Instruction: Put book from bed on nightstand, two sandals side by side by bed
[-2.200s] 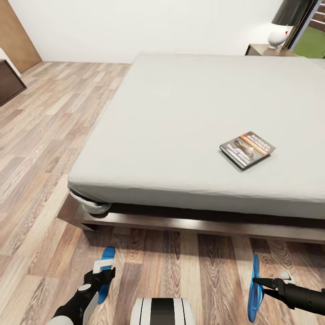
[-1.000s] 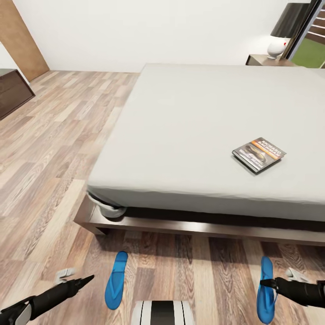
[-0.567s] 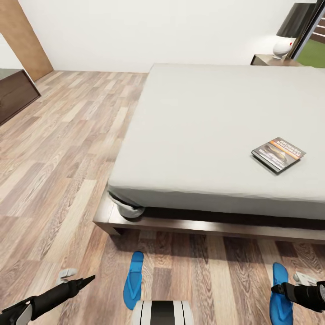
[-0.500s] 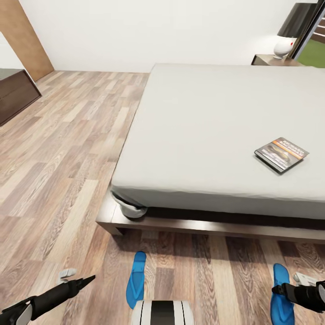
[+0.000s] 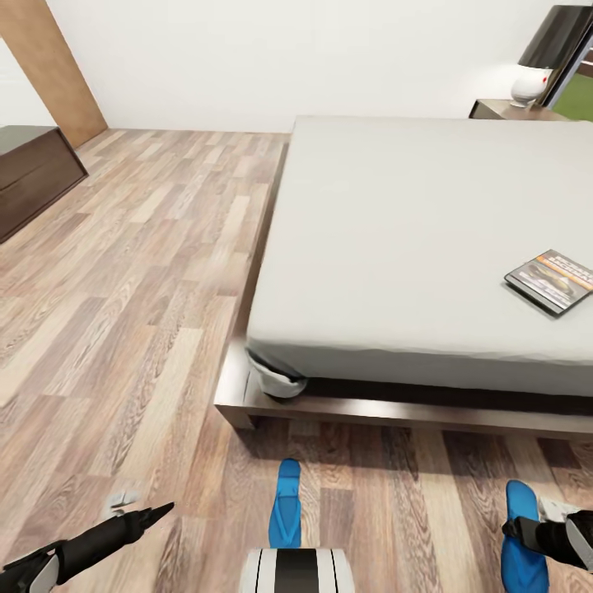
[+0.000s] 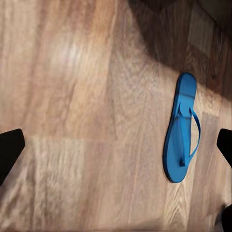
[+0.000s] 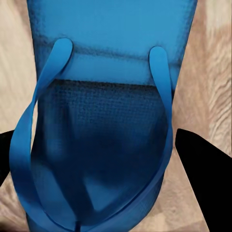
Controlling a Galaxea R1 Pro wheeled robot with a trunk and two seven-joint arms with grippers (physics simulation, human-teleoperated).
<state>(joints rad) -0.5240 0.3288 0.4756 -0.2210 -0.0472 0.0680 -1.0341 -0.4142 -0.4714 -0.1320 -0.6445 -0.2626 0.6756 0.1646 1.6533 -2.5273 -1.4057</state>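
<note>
The book (image 5: pixel 550 282) lies on the light-grey bed (image 5: pixel 412 247), near the right edge of the head view. The nightstand (image 5: pixel 512 109) stands at the bed's far right corner. One blue sandal (image 5: pixel 287 502) (image 6: pixel 181 130) lies flat on the floor in front of the bed frame. My left gripper (image 5: pixel 142 505) (image 6: pixel 118 142) hangs open and apart from it, to its left. My right gripper (image 5: pixel 527 519) (image 7: pixel 104 150) is shut on the other sandal (image 5: pixel 520 548) (image 7: pixel 106 96), a finger on each of its long sides, low over the floor.
A lamp (image 5: pixel 534 82) with a white base stands on the nightstand. A long dark-brown dresser (image 5: pixel 33 177) and a wooden door (image 5: pixel 53 70) are at the far left. Wood floor (image 5: pixel 123 288) stretches left of the bed. My own base (image 5: pixel 296 572) shows at the bottom.
The camera has swung left, shifting the bed and book rightward. My left gripper let go of its sandal and drew away left. The right sandal went from on edge to flat, nearer the other.
</note>
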